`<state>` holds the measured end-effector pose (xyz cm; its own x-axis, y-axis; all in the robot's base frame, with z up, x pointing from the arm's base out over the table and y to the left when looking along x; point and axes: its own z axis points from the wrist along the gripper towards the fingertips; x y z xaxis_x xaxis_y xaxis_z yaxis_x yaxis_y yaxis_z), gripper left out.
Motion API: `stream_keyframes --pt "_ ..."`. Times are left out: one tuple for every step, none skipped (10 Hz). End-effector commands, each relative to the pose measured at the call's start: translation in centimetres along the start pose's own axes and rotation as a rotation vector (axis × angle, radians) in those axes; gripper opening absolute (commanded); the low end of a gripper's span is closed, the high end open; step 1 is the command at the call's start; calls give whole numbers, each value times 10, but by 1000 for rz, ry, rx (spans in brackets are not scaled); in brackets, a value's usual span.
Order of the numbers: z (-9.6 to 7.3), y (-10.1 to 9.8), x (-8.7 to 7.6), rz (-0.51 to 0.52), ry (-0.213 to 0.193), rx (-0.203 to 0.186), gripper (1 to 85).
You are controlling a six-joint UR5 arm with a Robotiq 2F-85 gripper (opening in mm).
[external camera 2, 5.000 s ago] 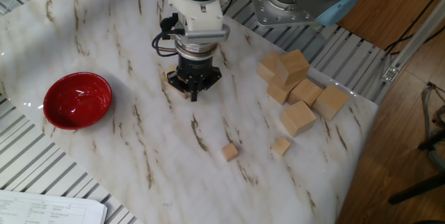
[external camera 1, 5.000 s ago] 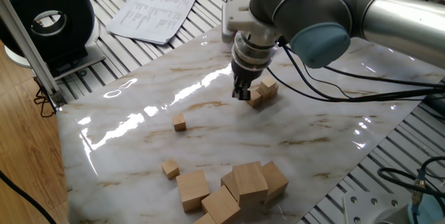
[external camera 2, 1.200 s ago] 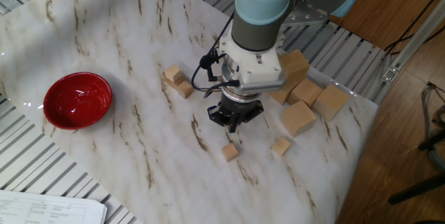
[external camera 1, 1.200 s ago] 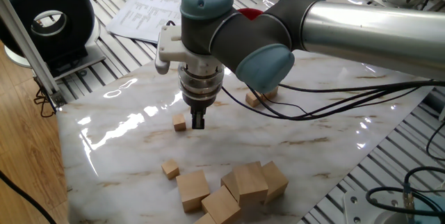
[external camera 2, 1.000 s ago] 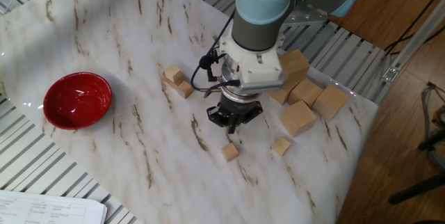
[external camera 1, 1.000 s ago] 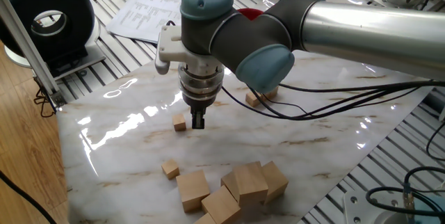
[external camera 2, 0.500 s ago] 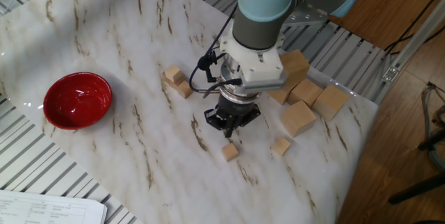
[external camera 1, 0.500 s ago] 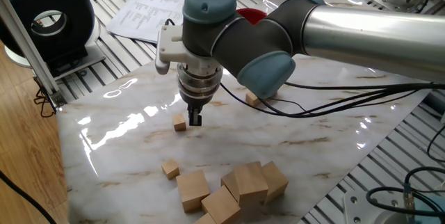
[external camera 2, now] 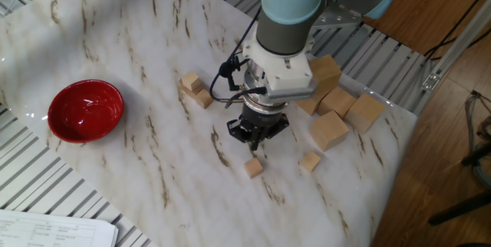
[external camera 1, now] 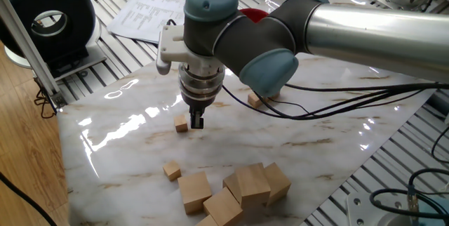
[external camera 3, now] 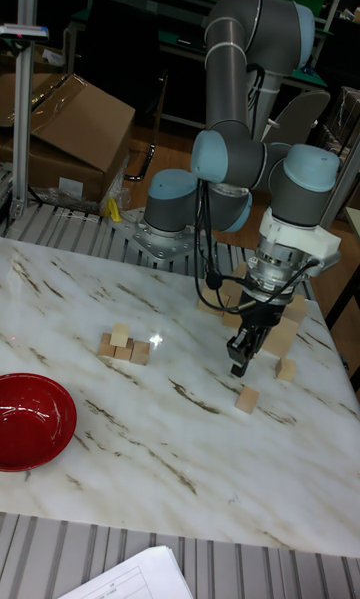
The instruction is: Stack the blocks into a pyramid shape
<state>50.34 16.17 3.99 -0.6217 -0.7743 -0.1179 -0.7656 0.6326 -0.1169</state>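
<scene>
The black two-finger gripper (external camera 3: 239, 367) hangs empty, fingers nearly together, above bare marble just beside a small tan wooden cube (external camera 3: 246, 399). The tall view shows the stacked small wooden blocks (external camera 3: 123, 345). Glossy red bowl (external camera 2: 85, 110) sits on the marble-patterned sheet (external camera 2: 138, 47).

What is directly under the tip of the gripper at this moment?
Under the gripper there is bare marble tabletop. One small block lies just beside that spot, not clearly beneath the fingers. It is untouched. The fingers hold nothing.
</scene>
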Motion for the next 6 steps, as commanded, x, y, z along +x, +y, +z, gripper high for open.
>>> stream_keyframes --pt "-7 23 -20 61 -12 -35 10" --pt "-4 32 -30 87 -33 -42 10" --pt "0 34 -33 84 -28 -21 10" --pt "2 33 -33 77 -27 -13 10" --pt "5 32 -35 79 -37 -27 10" --pt "9 28 -35 70 -33 -19 10"
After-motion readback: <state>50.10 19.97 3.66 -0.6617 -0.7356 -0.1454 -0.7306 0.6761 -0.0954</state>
